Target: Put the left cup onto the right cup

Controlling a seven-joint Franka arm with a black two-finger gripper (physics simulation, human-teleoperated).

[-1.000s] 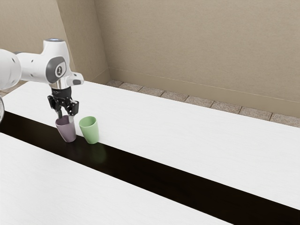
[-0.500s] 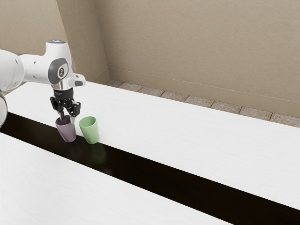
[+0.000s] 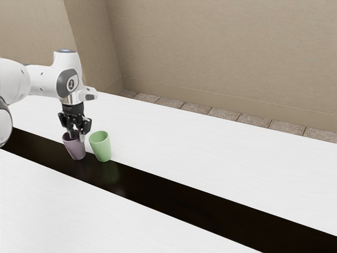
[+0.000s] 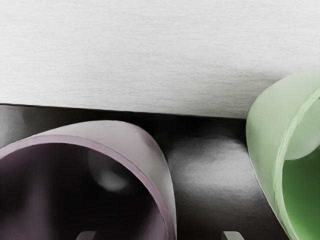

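Note:
The left cup is a purple cup [image 3: 75, 148] standing upright on the black strip. The right cup is a green cup [image 3: 100, 146], upright close beside it toward the exterior view's right. My gripper [image 3: 76, 135] hangs straight down over the purple cup's rim on the side facing the green cup. It is open. In the wrist view the purple cup [image 4: 75, 185] and the green cup [image 4: 280, 150] lie just under my hand, and my two fingertips [image 4: 230, 235] stand apart on either side of the purple cup's wall without pressing it.
The black strip [image 3: 184, 197] runs diagonally between two white table surfaces [image 3: 221, 147]. A beige wall [image 3: 221, 47] and a tiled floor edge [image 3: 253, 120] lie behind the table. The arm [image 3: 37, 81] comes in from the exterior view's left.
My hand has shifted slightly toward the exterior view's right and turned about its vertical axis, staying low at the purple cup's rim. Both cups stand where they were.

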